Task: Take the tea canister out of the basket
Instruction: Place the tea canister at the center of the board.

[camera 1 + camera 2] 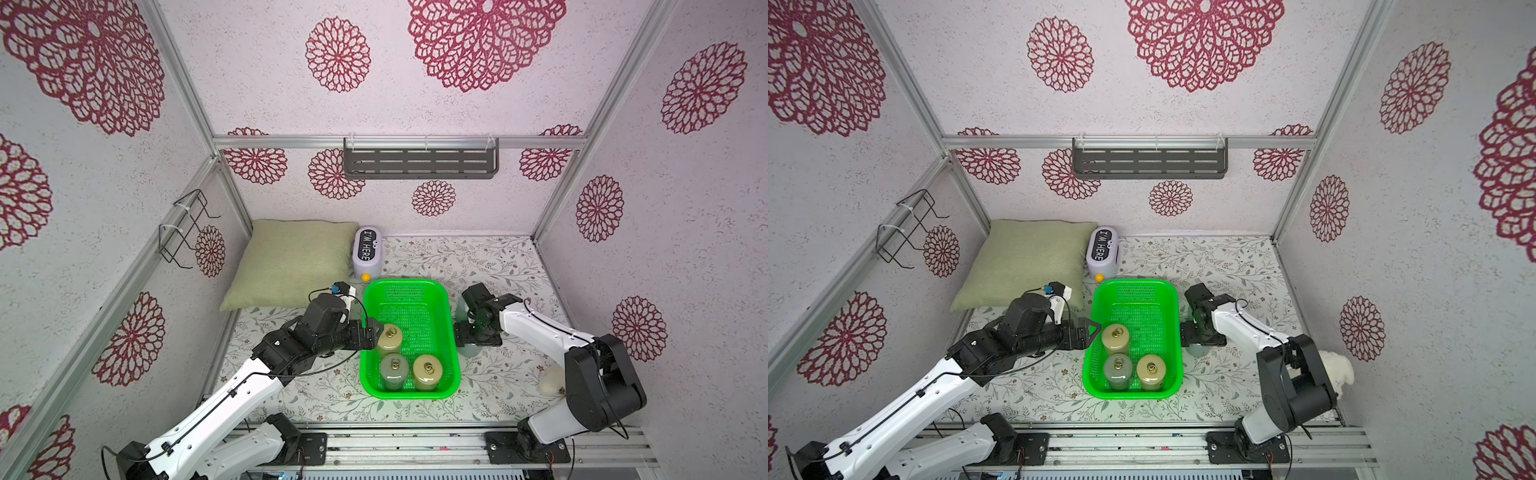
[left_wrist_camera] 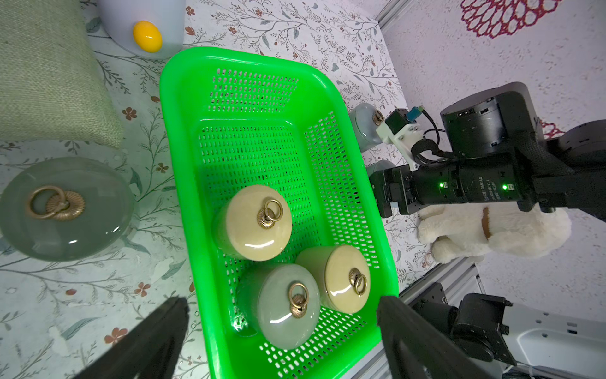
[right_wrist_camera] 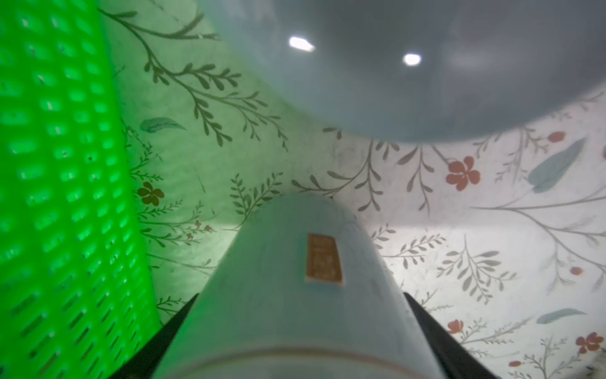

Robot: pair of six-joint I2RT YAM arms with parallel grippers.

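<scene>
Three canisters (image 1: 392, 368) stand bunched at the basket's (image 1: 409, 286) near end. The right gripper (image 3: 300, 303) clamps a pale blue canister (image 3: 278, 246) just outside the basket's right wall, likely to set it beside a grey-blue canister (image 3: 393, 65) already out. The left gripper (image 2: 282, 303) hangs wide open at the left rim.

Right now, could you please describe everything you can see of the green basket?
The basket is bright green glossy plastic, rectangular with rounded corners, a smooth rim and slotted walls and floor. It sits level on the floral table cover, front centre. Its far half is bare; its near half holds the far beige canister, near beige canister and grey-green canister, standing. The open left end effector hangs at its left rim; contact is unclear. The right end effector grips a pale canister beside its right wall.
</scene>
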